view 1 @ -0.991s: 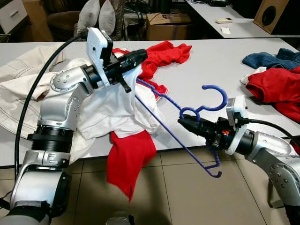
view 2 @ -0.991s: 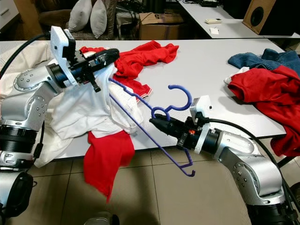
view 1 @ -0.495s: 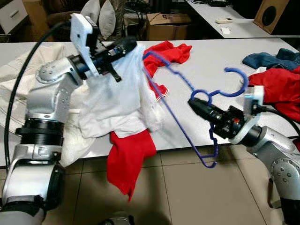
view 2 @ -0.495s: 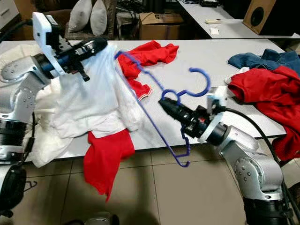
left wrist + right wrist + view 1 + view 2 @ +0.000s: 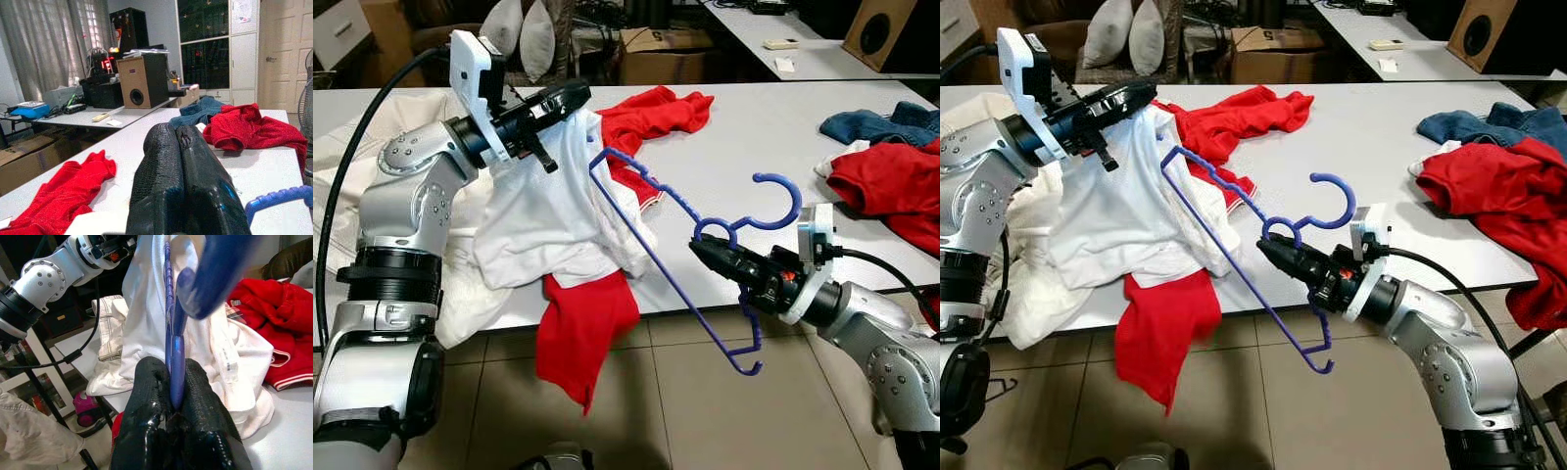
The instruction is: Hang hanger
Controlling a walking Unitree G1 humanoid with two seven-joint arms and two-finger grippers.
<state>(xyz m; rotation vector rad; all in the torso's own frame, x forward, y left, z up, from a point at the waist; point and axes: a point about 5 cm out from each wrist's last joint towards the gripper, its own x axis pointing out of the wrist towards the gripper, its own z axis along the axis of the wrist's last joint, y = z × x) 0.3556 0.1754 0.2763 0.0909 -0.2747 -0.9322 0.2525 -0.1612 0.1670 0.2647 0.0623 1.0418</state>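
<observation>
My right gripper (image 5: 697,247) is shut on the neck of a blue plastic hanger (image 5: 661,262), just below its hook, and holds it over the table's front edge. The hanger tilts, with one shoulder end up by the white shirt (image 5: 548,206) and the other end low over the floor. In the right wrist view the hanger (image 5: 176,347) is pinched between my right gripper (image 5: 168,369). My left gripper (image 5: 576,93) is shut on the white shirt's top and holds it up above the table; my left gripper (image 5: 176,134) has its fingers pressed together.
The grey table (image 5: 754,127) carries a red garment (image 5: 656,113) behind the shirt, a red heap (image 5: 886,181) and blue jeans (image 5: 876,122) at the right, and cream cloth (image 5: 352,157) at the left. Another red cloth (image 5: 582,328) hangs over the front edge. Tiled floor lies below.
My right gripper has brought the hanger down and to the left, so its raised end now sits lower, against the shirt. My left gripper still holds the shirt up, barely moved.
</observation>
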